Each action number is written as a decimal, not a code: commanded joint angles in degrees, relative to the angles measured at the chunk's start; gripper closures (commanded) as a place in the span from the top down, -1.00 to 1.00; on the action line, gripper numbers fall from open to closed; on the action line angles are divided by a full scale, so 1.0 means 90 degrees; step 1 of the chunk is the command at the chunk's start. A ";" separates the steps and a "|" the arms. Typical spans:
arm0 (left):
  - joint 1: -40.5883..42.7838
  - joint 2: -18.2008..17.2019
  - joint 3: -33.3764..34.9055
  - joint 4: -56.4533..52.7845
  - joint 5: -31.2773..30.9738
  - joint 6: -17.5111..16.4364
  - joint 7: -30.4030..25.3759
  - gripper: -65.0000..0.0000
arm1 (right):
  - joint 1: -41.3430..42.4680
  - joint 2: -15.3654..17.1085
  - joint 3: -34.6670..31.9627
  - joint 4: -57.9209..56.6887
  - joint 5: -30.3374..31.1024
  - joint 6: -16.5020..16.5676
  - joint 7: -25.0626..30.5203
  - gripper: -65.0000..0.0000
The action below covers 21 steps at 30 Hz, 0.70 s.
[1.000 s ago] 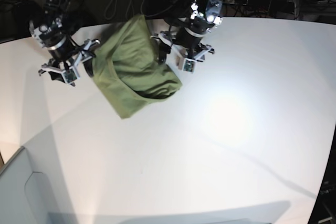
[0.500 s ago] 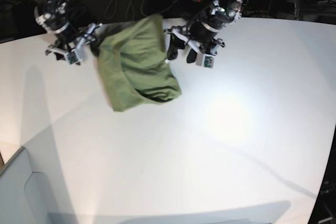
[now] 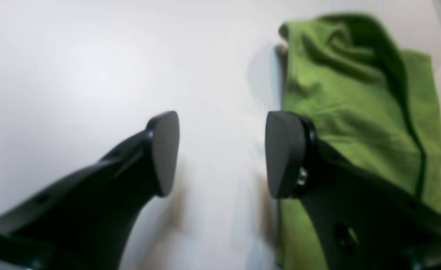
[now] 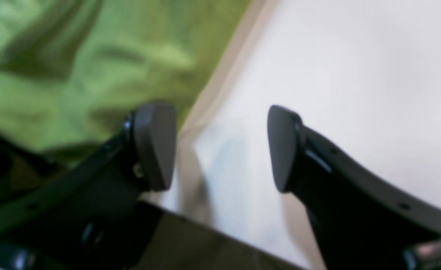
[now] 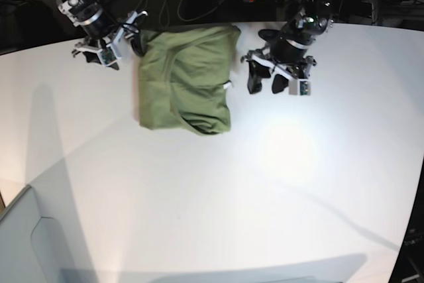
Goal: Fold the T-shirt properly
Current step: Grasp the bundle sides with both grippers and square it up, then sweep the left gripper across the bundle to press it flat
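- The T-shirt (image 5: 185, 84) is lying folded on the white tabletop (image 5: 265, 183) near its far edge, rumpled along the lower hem.
- The left hand (image 5: 273, 84) is hanging just beside the shirt — its 2 fingers are standing wide apart, gripping nothing.
- The right hand (image 5: 116, 50) is hovering at the shirt's opposite upper corner — also spread wide and holding nothing.

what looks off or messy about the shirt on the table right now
The sage-green cotton T-shirt lies in a rough folded bundle on the white table, but it is not tidy: its lower right corner bulges in a loose, rounded pocket, the surface is wrinkled, and the edges do not line up. Nothing looks torn or spilled.
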State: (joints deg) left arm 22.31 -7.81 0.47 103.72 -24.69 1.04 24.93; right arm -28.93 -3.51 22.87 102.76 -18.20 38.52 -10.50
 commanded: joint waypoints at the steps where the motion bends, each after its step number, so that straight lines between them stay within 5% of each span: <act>1: 0.0027 -0.0016 0.0041 0.0143 -0.0055 -0.0091 -0.0098 0.09 | 0.0005 0.0023 0.0101 0.0250 0.0122 -0.0026 0.0146 0.12; 12: -0.0764 0.0297 0.1096 -0.0736 -0.0065 -0.0062 -0.0108 0.09 | 0.0103 0.0023 0.0482 0.0905 0.0122 -0.0026 0.0117 0.13; 21: -0.0969 0.0502 0.1183 -0.1459 -0.0065 -0.0062 -0.0108 0.09 | 0.0064 0.0023 0.0482 0.0885 0.0102 -0.0026 0.0117 0.13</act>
State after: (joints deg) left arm 13.72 -3.51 11.07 90.28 -25.39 -0.08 23.16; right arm -28.21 -3.51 27.09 109.82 -17.98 38.52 -10.92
